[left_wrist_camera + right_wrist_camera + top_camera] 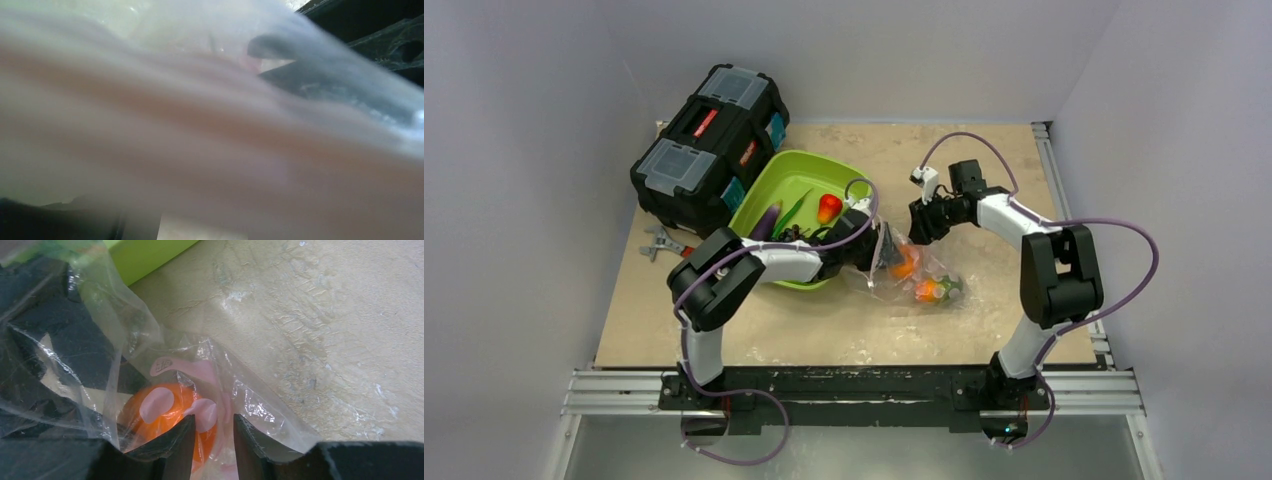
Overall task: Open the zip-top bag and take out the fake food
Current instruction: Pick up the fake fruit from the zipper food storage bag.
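Several glossy plastic fruits [929, 290] lie in the clear bag [944, 270] at mid-bench, just right of the green tray [796, 156]. Its film looks light, limp and slippery, so the stiffer pink zip strip [192, 369] is the place to pinch. Farther back, the right gripper [214, 440] has its jaws narrowly apart over the film by an orange fruit, while plastic smothers the left gripper [880, 245] at the bag's left end, so I cannot tell its grip.

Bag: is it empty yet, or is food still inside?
Not empty: orange fruit shows through the bag; overhead, another orange-green piece lies inside.
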You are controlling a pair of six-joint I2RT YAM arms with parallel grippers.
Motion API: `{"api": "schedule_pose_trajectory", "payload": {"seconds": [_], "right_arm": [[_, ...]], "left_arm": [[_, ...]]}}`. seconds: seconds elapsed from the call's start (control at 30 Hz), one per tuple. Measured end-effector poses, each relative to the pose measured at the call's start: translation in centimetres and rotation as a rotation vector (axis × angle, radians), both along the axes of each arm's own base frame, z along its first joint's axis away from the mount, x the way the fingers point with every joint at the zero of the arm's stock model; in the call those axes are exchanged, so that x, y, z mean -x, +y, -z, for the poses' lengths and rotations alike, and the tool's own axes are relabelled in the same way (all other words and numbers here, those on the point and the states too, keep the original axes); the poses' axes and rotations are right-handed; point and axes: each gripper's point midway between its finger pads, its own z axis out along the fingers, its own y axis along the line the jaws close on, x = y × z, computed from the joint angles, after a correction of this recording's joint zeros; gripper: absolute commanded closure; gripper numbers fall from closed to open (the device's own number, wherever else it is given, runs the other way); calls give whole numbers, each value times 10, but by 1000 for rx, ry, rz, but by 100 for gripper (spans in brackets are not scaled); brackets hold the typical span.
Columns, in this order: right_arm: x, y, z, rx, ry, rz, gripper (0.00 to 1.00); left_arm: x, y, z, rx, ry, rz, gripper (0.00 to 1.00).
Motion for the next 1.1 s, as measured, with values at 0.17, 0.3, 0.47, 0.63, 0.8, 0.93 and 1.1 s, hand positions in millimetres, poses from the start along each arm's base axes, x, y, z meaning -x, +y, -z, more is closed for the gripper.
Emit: {"api": "schedule_pose_trajectory", "payload": {"seconds": [0.17, 0.3, 0.47, 0.63, 0.8, 0.93, 1.1], "right_arm": [[1, 1, -1, -7, 7, -9, 67], [3, 1, 0, -7, 9, -19, 67], [6, 2, -1, -8, 0, -49, 58], [24, 6, -27, -59, -41, -123, 32], [38, 3, -95, -103, -275, -192, 23], [48, 0, -118, -91, -416, -298, 14], [71, -4, -87, -61, -387, -425, 1]], "left_arm": [[-2, -7, 4, -10, 27, 35, 52], [-3, -11, 6, -13, 51, 54, 94], [-2, -10, 5, -32, 40, 80, 100], [3, 6, 0, -93, -11, 98, 100], [11, 32, -13, -168, -67, 103, 100], [16, 41, -29, -172, -111, 113, 100], [23, 48, -30, -178, -121, 126, 100]]}}
